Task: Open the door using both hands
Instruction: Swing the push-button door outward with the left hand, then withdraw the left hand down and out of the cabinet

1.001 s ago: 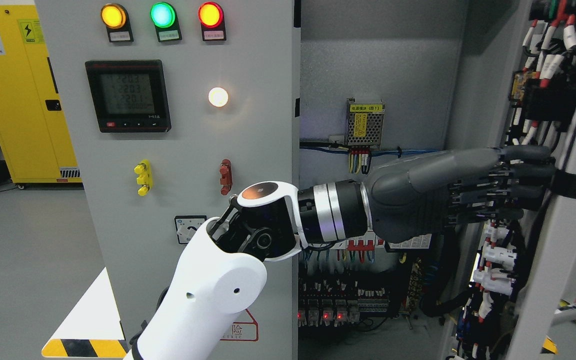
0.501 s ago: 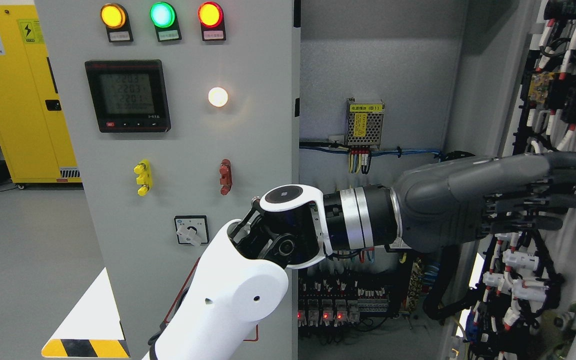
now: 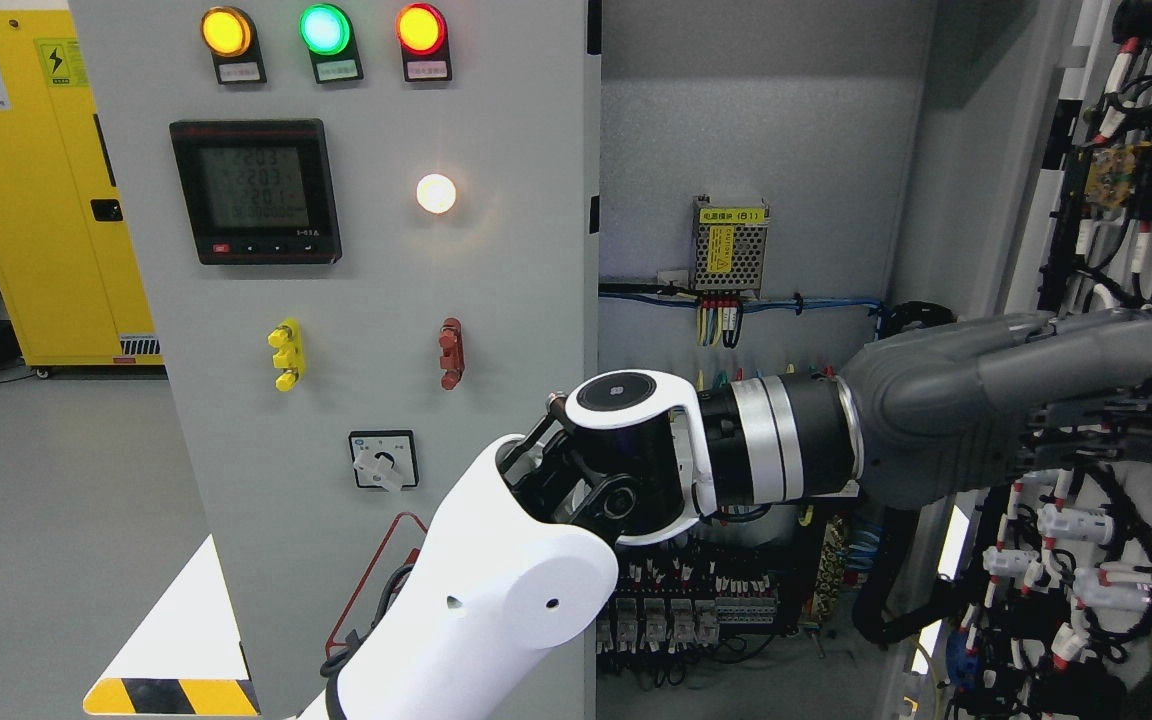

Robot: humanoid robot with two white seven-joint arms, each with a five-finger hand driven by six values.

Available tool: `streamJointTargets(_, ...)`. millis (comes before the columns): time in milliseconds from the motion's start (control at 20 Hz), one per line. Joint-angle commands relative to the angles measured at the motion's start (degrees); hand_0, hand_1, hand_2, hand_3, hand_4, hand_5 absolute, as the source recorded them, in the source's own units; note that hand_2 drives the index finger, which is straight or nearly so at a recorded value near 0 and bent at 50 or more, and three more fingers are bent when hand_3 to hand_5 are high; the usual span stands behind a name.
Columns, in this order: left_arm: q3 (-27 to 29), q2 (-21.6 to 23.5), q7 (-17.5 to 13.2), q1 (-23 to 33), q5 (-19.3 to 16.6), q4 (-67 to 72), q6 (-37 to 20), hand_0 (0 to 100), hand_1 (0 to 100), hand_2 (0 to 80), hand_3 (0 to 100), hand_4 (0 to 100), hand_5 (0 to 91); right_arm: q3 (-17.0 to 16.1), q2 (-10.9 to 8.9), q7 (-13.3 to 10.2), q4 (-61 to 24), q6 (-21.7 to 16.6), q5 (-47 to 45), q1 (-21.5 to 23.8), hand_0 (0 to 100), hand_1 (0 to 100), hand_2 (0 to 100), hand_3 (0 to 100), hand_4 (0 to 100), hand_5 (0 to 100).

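Door (image 3: pixel 1126 200) is swinging further right; I'm pushing its wired inner face with left hand (image 3: pixel 1026 410), fingers extended flat.

Bright, even indoor light, and the frame is sharp throughout. The round white indicator lamp (image 3: pixel 436 194) flares with a soft halo at centre left. The open grey cabinet interior (image 3: pixel 756 120) lies shadowed, darkest at its bottom.

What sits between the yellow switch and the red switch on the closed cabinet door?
In the head view, nothing: the stretch of grey panel between the yellow switch and the red switch is bare. The black meter sits above it, the white selector knob below.
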Motion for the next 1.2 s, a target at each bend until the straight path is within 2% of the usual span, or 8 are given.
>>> streamJointTargets(0, -4.47, -0.98, 0.08, -1.62, 1.14, 1.41, -0.67, 12, 56, 0.0, 0, 0, 0.0, 0.02, 0.18, 0.02, 1.14, -0.02, 0.00, 1.76, 0, 50, 4, 0, 0, 0)
streamJointTargets(150, -5.25, -1.15, 0.16, -2.85, 2.53, 1.41, -0.76, 12, 56, 0.0, 0, 0, 0.0, 0.02, 0.18, 0.02, 1.14, -0.02, 0.00, 1.85, 0, 50, 4, 0, 0, 0)
streamJointTargets(300, -7.80, -1.15, 2.35, -5.22, 5.35, 1.59, -1.63, 12, 56, 0.0, 0, 0, 0.0, 0.02, 0.18, 0.02, 1.14, -0.02, 0.00, 1.85, 0, 50, 4, 0, 0, 0)
streamJointTargets(801, -7.99, -0.80, 3.15, -4.88, 5.18, 2.91, -1.55, 12, 56, 0.0, 0, 0, 0.0, 0.02, 0.18, 0.02, 1.14, -0.02, 0.00, 1.85, 0, 50, 4, 0, 0, 0)
streamJointTargets(901, -6.24, -0.80, 3.15, -3.57, 5.01, 1.16, -1.03, 12, 56, 0.0, 0, 0, 0.0, 0.02, 0.18, 0.02, 1.14, -0.02, 0.00, 1.85, 0, 50, 4, 0, 0, 0)
streamJointTargets(1151, 3.60, -0.36, 3.24, 0.04, 4.48, -2.10, 1.97, 12, 56, 0.0, 0, 0, 0.0, 0.02, 0.18, 0.02, 1.14, -0.02, 0.00, 1.85, 0, 50, 4, 0, 0, 0)
